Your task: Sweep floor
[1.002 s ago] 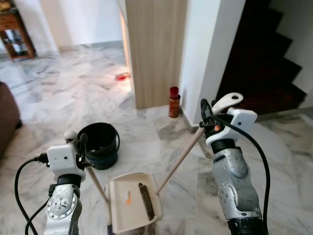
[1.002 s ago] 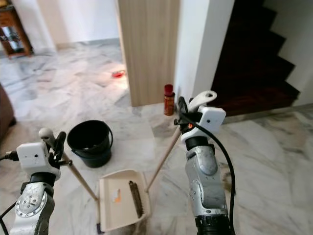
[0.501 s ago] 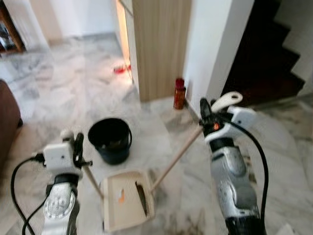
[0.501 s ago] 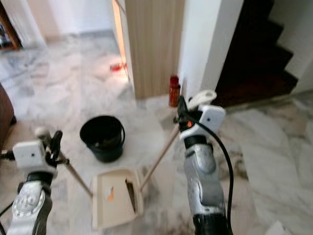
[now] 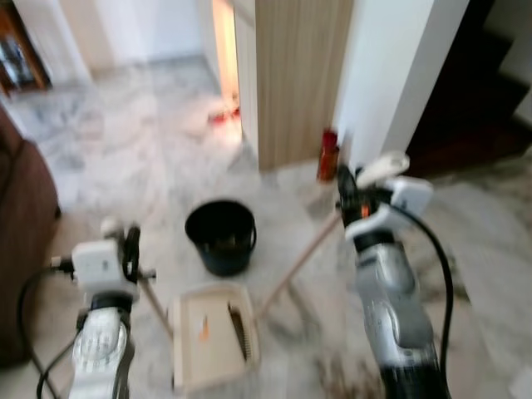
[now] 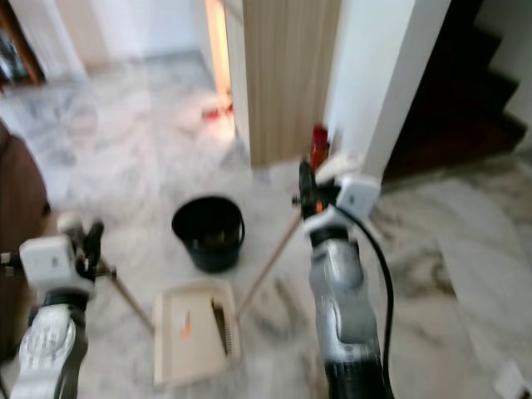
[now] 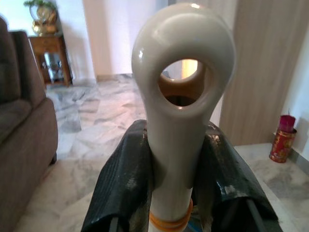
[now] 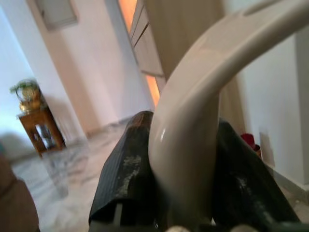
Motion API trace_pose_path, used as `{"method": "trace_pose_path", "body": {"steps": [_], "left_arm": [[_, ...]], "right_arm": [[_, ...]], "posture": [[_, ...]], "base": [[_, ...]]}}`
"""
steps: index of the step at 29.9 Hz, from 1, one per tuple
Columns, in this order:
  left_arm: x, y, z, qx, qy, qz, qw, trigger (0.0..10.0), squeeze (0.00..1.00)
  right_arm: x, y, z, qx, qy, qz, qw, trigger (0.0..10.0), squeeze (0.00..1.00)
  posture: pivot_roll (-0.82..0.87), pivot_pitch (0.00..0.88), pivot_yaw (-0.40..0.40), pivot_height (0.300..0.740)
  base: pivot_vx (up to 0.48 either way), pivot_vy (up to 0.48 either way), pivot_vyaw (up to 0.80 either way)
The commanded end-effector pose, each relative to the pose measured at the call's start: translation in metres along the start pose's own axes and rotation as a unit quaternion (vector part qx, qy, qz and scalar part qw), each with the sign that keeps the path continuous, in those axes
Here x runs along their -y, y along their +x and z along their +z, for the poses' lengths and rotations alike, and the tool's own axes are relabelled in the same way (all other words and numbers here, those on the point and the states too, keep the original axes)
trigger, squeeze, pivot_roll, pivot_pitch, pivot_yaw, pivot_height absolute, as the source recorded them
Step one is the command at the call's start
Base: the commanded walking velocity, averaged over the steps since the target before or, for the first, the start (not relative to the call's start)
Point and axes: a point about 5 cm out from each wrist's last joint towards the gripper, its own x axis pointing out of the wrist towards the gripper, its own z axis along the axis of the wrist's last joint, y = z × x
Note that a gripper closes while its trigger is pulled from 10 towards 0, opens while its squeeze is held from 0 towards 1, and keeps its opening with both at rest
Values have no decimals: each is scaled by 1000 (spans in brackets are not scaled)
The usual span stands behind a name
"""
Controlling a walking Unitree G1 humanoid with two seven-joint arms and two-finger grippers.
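My left gripper (image 5: pixel 129 253) is shut on the cream loop-ended handle (image 7: pixel 183 87) of a cream dustpan (image 5: pixel 212 337), which rests on the marble floor between my arms. Its black fingers (image 7: pixel 125 179) press the handle from both sides. My right gripper (image 5: pixel 345 193) is shut on the curved cream top (image 8: pixel 193 125) of a broom. The broom's wooden stick (image 5: pixel 295 266) slants down to the left, and its dark brush (image 5: pixel 237 328) lies in the dustpan beside a small orange scrap (image 5: pixel 202 328).
A black bucket (image 5: pixel 220 237) stands just beyond the dustpan. A red can (image 5: pixel 328 155) sits by the wooden panel (image 5: pixel 303 75) and white pillar (image 5: pixel 399 75). A brown sofa (image 5: pixel 25 241) is at the left, dark stairs (image 5: pixel 499 75) at the right. A small red item (image 5: pixel 220 116) lies farther off.
The whole picture has slid to the right and blurred, so the camera has turned left and more of the sofa shows. Both grippers keep their hold.
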Motion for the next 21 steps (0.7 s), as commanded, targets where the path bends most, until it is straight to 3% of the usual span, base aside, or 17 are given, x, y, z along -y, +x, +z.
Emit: {"method": "trace_pose_path", "body": {"steps": [1, 11, 21], "left_arm": [[-3, 4, 13, 31, 9, 2, 999, 10000, 0], [-1, 7, 14, 32, 9, -2, 999, 10000, 0], [-1, 8, 15, 33, 14, -3, 999, 10000, 0]], "right_arm": [[-13, 5, 13, 32, 21, 18, 999, 10000, 0], [-17, 8, 22, 60, 29, 18, 998, 10000, 0], [-27, 23, 61, 149, 25, 32, 988, 10000, 0]], "posture": [[141, 13, 32, 740], [144, 1, 40, 740], [149, 0, 44, 740]], "base": [[0, 0, 0], [0, 0, 0], [0, 0, 0]]}}
